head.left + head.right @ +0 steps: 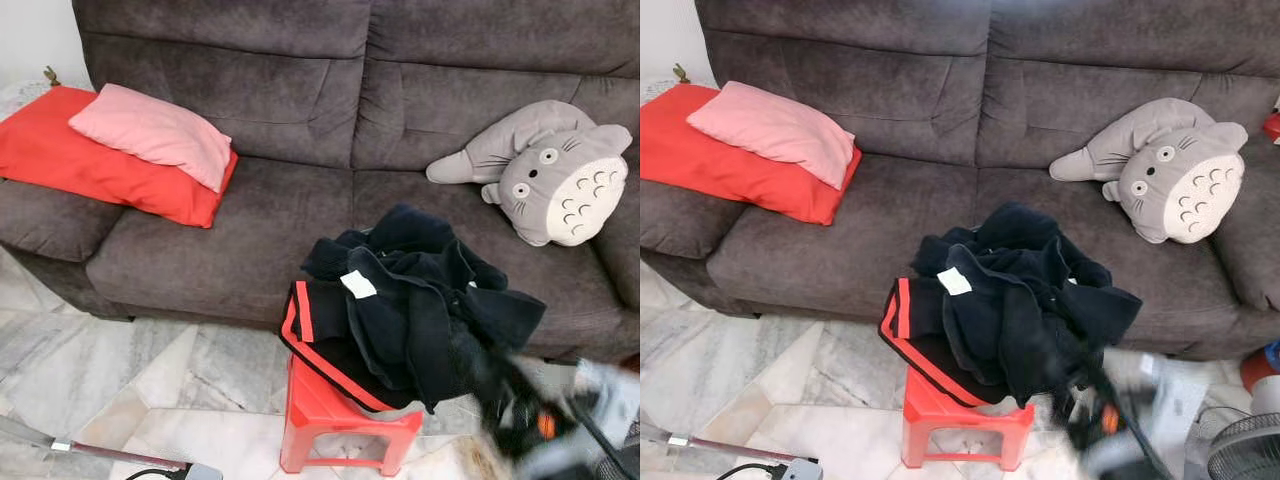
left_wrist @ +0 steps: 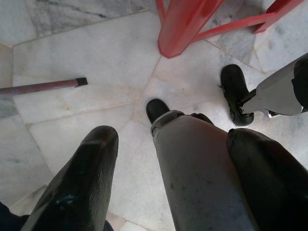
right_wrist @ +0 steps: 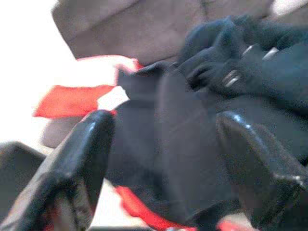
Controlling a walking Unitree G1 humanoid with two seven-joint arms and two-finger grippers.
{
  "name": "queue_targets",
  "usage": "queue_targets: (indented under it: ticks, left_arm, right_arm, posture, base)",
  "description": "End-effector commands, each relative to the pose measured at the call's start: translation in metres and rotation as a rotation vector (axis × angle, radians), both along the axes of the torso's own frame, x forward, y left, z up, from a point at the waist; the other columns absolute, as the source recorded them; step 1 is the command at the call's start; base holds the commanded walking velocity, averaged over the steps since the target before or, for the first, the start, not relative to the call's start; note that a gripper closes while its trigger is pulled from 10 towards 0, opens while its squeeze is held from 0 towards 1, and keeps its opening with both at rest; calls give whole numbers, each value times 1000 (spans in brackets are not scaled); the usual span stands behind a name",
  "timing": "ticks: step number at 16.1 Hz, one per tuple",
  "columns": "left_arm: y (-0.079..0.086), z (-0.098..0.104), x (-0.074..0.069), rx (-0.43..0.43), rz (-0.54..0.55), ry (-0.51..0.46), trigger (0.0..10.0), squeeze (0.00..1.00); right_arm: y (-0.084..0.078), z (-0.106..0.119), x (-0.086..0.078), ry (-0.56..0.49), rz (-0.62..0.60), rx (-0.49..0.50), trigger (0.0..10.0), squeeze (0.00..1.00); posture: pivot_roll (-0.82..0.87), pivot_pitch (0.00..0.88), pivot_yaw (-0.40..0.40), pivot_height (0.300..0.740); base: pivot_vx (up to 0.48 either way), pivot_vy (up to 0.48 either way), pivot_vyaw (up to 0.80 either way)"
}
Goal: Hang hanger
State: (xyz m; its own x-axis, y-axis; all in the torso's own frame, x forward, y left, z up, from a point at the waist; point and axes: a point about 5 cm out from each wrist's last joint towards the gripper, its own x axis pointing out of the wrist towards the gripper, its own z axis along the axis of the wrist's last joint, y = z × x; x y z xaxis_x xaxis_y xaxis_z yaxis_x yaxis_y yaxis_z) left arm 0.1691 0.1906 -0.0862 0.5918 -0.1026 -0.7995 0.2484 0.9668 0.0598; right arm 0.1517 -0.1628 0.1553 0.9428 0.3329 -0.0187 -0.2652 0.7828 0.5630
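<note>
- Seating: a dark grey sofa [image 1: 300, 230] spans the width of the head views, standing on a marble-tiled floor [image 1: 120, 380].
- Sofa, robot's left end: a red cushion [image 1: 90, 160] lies on the seat and armrest, with a pink pillow [image 1: 155, 133] on top of it.
- Sofa, robot's right end: a grey plush toy [image 1: 555, 170] leans against the backrest.
- Stool: a red plastic stool [image 1: 345, 425] stands on the floor just in front of the sofa.
- Clothing: a pile of dark clothes [image 1: 410, 300] is heaped on the stool. One garment with red stripes [image 1: 300, 310] hangs over the stool's left edge. A white label [image 1: 358, 284] shows on top of the pile.
- Hanger: no hanger can be made out; its position in the heap cannot be told.
- Right claw [image 3: 163, 159]: raised at the lower right of the head views, motion-blurred, near the right side of the clothes pile. In the right wrist view its two black fingers [image 3: 82, 159] stand wide apart with the dark clothing beyond them; nothing is gripped.
- Left claw [image 2: 178, 173]: points down at the floor, fingers [image 2: 86, 178] spread apart, holding nothing. The robot's leg [image 2: 202, 173] and black feet [image 2: 236, 94] appear between and beyond them, with a stool leg [image 2: 183, 26] nearby.
- Floor, robot's left: a thin metal pole [image 1: 100, 452] lies on the tiles.
- Floor, far right: a fan grille [image 1: 1245, 450] stands beside the sofa.
</note>
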Motion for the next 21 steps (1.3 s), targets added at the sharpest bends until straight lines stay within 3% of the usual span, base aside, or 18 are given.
queue_targets:
  ticks: [1,2,3,6,13,21]
  left_arm:
    - [-1,-8,-18,2,-10,70,10000,0]
    - [0,-8,-17,3,-9,69,10000,0]
    - [0,-8,-17,2,-7,67,10000,0]
    - [1,-7,-16,4,0,63,10000,0]
    - [2,-7,-16,8,7,60,10000,0]
    - [2,-7,-15,9,11,57,10000,0]
  right_arm:
    - [-2,-9,-12,17,43,77,10000,1000]
    - [-9,-18,-13,72,17,85,10000,961]
    - [-19,-33,-11,123,-32,85,10000,0]
    - [-25,-37,-6,105,-85,175,10000,0]
    - [-21,-53,6,82,-42,301,10000,0]
    - [-9,-57,21,51,131,403,10000,0]
  posture:
    - [-215,147,-18,740]
    - [-212,150,-17,740]
    - [-209,153,-17,740]
    - [-198,157,-16,740]
    - [-186,167,-8,740]
    - [-171,167,-9,740]
  base:
    - [0,0,0]
    - [0,0,0]
    - [0,0,0]
    - [0,0,0]
    - [0,0,0]
    - [0,0,0]
